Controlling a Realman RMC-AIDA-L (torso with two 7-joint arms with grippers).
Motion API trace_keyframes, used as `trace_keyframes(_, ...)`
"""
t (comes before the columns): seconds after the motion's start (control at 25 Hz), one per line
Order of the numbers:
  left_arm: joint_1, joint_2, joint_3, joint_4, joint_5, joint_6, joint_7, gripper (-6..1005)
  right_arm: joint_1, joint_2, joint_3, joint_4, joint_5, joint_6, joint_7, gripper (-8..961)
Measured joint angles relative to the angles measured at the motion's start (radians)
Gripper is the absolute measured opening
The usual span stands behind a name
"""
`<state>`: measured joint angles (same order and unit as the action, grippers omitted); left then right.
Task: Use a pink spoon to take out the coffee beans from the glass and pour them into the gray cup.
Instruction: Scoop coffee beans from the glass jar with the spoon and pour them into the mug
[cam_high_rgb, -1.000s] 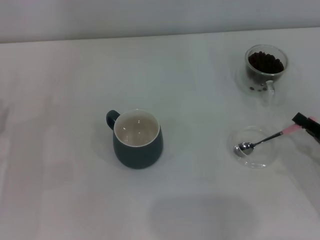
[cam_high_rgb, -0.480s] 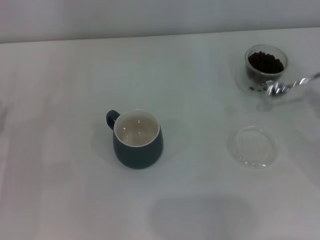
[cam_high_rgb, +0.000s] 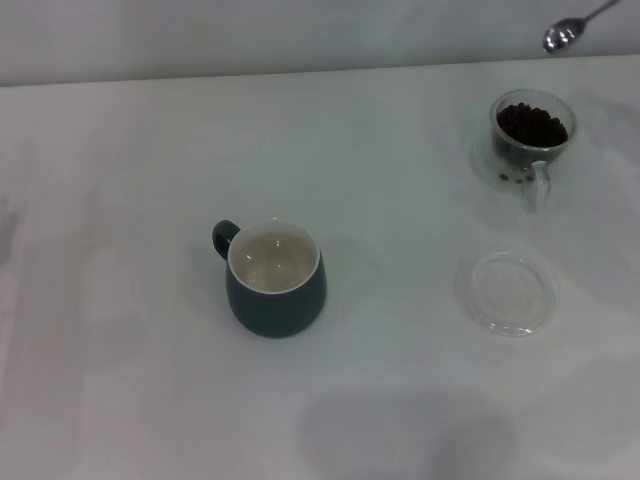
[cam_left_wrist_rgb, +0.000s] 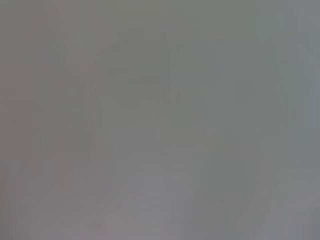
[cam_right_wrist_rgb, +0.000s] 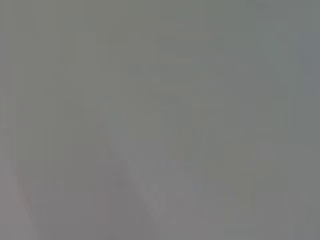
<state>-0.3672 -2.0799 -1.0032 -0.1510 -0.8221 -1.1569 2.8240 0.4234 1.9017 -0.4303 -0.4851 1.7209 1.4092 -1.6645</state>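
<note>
Early in the job, by the look of it. No scooping done as far as can be judged: small clear glass cup with the side handle (cam_high_rgb: 531, 141) brim-full of dark brown oval coffee beans (cam_high_rgb: 532, 124), heaped to the rim, with a few more lying on the clear saucer under the glass. Rounded dark blue-gray ceramic mug (cam_high_rgb: 274, 277), loop handle turned toward the robot's left, showing only a bare cream-white inside, not one bean in it. Left to do: dip, lift, carry across, tip out, likely several rounds.

Slim teaspoon with the shiny metal bowl (cam_high_rgb: 567, 30) up in the air at the far right corner of the head view, beyond the bean glass and off the counter, bowl lowest and neck slanting up out of the picture. Pink handle cut off by the edge, so not visible here. Bowl bright and seemingly bare, though too small to rule out a bean. Presumably carried by the right hand; right fingers most likely clamped on the spoon. Both wrist views a flat gray blur, nothing readable.

Flat clear glass saucer (cam_high_rgb: 506, 292) lying bare on the pale counter (cam_high_rgb: 120, 160), nearer than the bean glass and well apart from the mug. Mug near the middle of the counter, bean glass toward the far right, a wide open stretch between them.
</note>
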Motion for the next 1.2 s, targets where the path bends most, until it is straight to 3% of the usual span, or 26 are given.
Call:
trace_keyframes(0.2,-0.001,-0.001,0.000,-0.001,0.001,0.003,0.000,820,0.024,0.037,-0.006,-0.133,-0.143,-0.073,-0.038,155)
trace_keyframes(0.44,-0.002,-0.001,0.000,-0.003,0.002,0.004,0.000,820,0.028,0.067,-0.022,-0.169,-0.219,-0.113,-0.073,156)
trace_keyframes(1.2,-0.020,-0.001,0.003,0.001,0.005,0.003,0.000,820,0.010,0.083,-0.161,-0.167,-0.241,-0.304,-0.136,159)
